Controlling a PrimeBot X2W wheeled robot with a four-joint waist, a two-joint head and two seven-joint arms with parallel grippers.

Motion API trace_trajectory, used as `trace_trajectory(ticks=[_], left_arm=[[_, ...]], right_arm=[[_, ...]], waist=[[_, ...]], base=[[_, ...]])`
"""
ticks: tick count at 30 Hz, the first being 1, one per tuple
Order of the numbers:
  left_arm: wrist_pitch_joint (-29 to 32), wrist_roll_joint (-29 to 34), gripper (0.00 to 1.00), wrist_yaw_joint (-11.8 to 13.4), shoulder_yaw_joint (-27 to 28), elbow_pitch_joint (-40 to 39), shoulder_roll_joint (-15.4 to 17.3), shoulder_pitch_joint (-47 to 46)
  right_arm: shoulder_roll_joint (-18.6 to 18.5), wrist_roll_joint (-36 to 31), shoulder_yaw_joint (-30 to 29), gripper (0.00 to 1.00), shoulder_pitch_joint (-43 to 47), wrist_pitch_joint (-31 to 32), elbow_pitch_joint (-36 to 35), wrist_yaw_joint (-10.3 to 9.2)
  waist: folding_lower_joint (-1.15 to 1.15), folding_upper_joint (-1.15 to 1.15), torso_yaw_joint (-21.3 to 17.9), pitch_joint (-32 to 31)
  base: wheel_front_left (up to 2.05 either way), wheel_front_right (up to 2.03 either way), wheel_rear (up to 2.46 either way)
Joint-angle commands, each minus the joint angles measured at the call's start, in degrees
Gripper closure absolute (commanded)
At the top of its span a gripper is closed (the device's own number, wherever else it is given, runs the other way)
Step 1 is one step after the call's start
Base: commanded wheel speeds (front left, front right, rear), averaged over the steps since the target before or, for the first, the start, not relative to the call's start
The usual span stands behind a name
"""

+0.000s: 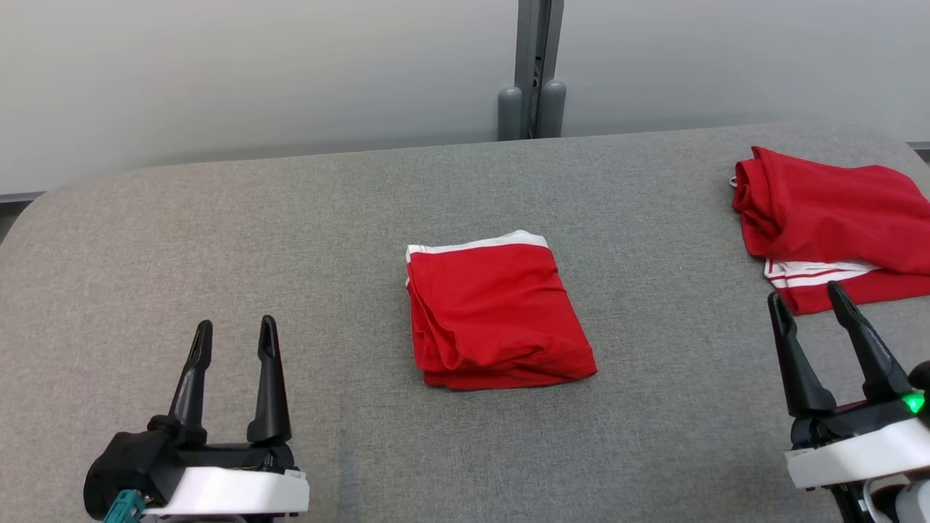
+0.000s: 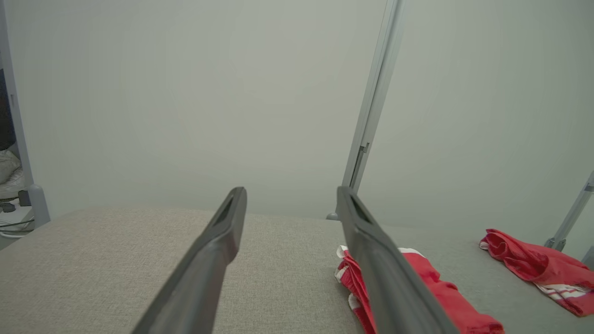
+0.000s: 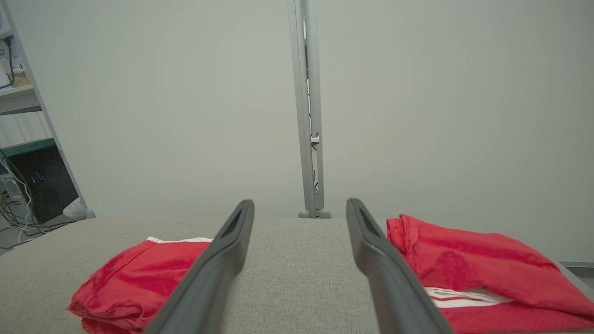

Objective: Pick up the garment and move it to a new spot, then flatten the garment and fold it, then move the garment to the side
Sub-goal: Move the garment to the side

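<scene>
A red garment (image 1: 494, 312) with a white band along its far edge lies folded into a compact rectangle at the middle of the grey table (image 1: 218, 247). It also appears in the left wrist view (image 2: 445, 297) and the right wrist view (image 3: 134, 278). My left gripper (image 1: 232, 338) hovers open at the lower left, well apart from the garment, nothing between its fingers. At the lower right my right gripper (image 1: 805, 299) stands open and empty, its tips just short of a second red garment.
A second red garment (image 1: 835, 218) with white stripes lies loosely heaped at the table's far right (image 3: 482, 273), near the edge. A grey post (image 1: 534, 73) rises behind the table against a pale wall. Shelving and cables stand off to the left (image 3: 28, 185).
</scene>
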Motion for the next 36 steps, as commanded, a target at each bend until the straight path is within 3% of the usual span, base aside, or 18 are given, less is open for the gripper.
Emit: trace_trajectory(ticks=[1, 9, 15, 19, 25, 36], left_arm=[[0.02, 0.68, 0.0, -0.54, 0.28, 0.11, -0.03, -0.89], [0.02, 1.56, 0.0, -1.35, -0.03, 1.21, -0.57, -1.58], [0.02, 0.94, 0.0, -1.69, -1.83, 2.13, -0.62, -3.19], [0.02, 0.47, 0.0, -1.51, -2.56, 2.48, -0.64, -3.91], [0.02, -1.18, 0.0, -1.4, -4.6, 3.0, -0.67, -5.05], [0.03, -2.1, 0.0, -0.67, -6.44, 3.54, -0.65, -6.1]], right_arm=[[-0.6, -0.02, -0.23, 0.0, -0.94, -0.23, 0.34, 0.01], [-1.44, 0.85, 1.72, 0.0, -2.67, -0.23, 3.62, 0.01], [-3.05, 10.08, 10.49, 0.0, -12.41, 2.01, 15.11, 0.01], [-3.36, 16.48, 15.16, 0.0, -17.28, 6.62, 20.42, 0.01], [-4.11, 29.05, 20.34, 0.0, -25.76, 18.45, 29.79, 0.02], [-3.99, 41.63, 22.58, 0.0, -34.08, 34.51, 41.96, 0.02]], waist=[[0.0, 0.0, 0.15, 0.11], [0.0, 0.0, 1.34, 0.05], [0.0, 0.0, 3.91, 1.58], [0.0, 0.0, 5.61, 2.15], [0.0, 0.0, 9.46, 3.23], [0.0, 0.0, 15.41, 5.13]], base=[[0.0, 0.0, 0.0], [0.0, 0.0, 0.0], [0.0, 0.0, 0.0], [0.0, 0.0, 0.0], [0.0, 0.0, 0.0], [0.0, 0.0, 0.0]])
